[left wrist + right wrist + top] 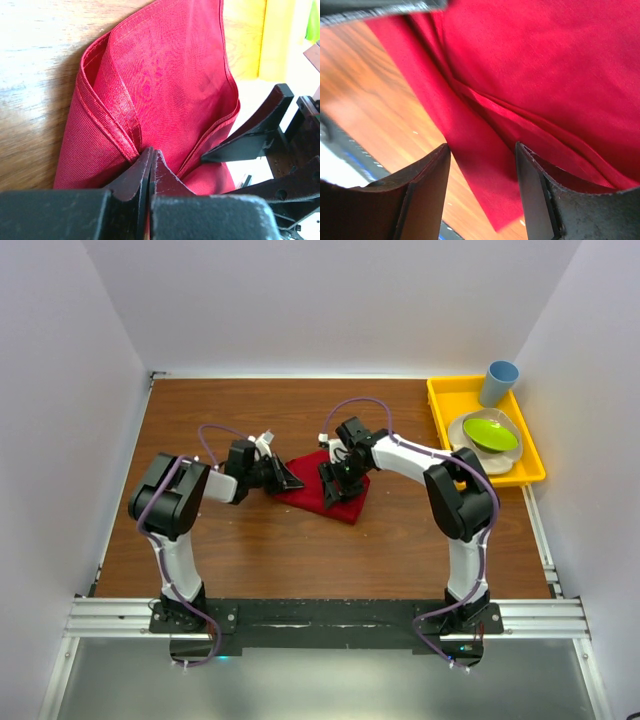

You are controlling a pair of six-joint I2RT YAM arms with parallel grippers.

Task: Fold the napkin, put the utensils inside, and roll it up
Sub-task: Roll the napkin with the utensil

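Left pincer (151, 159) pinching shiny red napkin (165, 75), folded, ribbed weave, layered hems

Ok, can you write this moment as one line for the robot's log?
stage: folding napkin | left jaws: shut on napkin fold | right jaws: open over napkin | utensils: none seen

Yellow tray (438, 410) holds blue cup (499, 382), green bowl (490, 433).

Robot lab cell, white walls (330, 300), wooden table (280, 550), aluminium mounting rail (105, 618)
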